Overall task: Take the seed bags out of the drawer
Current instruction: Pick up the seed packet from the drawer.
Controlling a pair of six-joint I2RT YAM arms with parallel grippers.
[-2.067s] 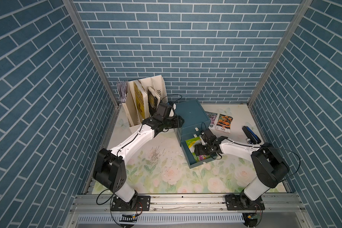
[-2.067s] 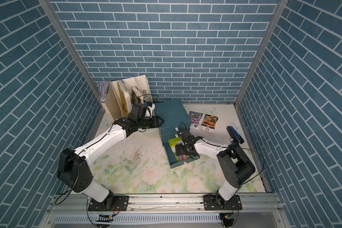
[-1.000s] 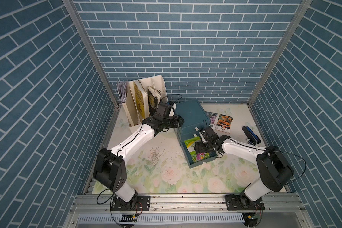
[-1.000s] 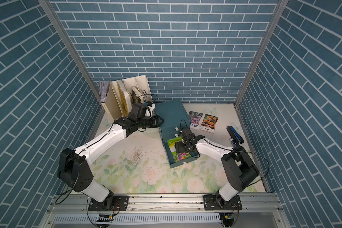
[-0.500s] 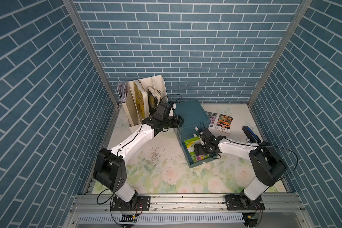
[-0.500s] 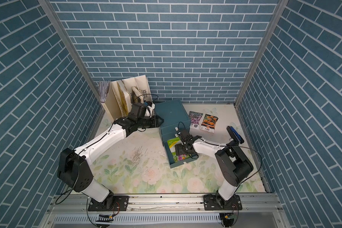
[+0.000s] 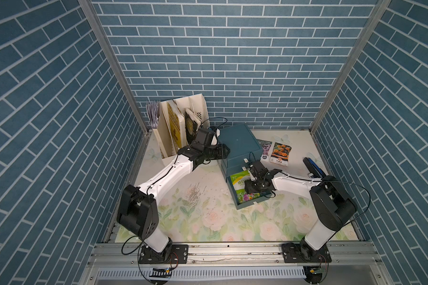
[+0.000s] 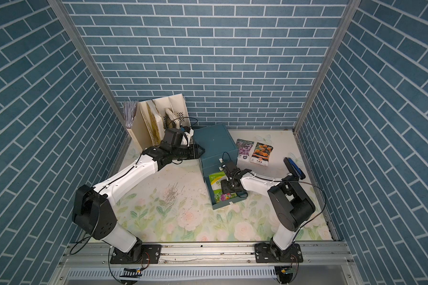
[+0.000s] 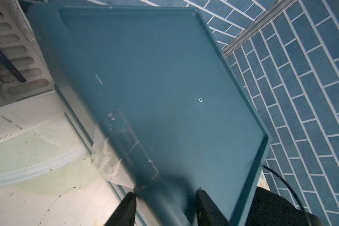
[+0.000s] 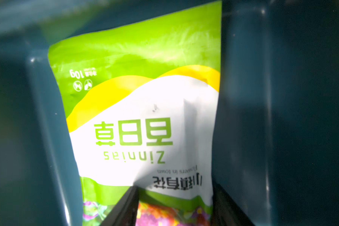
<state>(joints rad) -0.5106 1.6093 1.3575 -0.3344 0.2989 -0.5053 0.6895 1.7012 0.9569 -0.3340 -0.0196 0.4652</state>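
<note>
The green seed bag lies flat in the pulled-out bottom drawer of the teal cabinet. My right gripper is down in the drawer. Its jaws stand apart: one finger lies on the bag's flower picture and the other sits at the bag's edge by the drawer wall. To the right of the cabinet on the mat lie the purple seed bag and the orange seed bag. My left gripper clamps the cabinet's top left edge.
A cream file holder with upright books stands at the back left, close behind the left arm. A blue and black tool lies by the right wall. Small dark crumbs dot the floral mat left of the drawer.
My right gripper has shifted a little over the green bag inside the drawer, and its jaws have narrowed. The left arm and the cabinet have stayed still.
</note>
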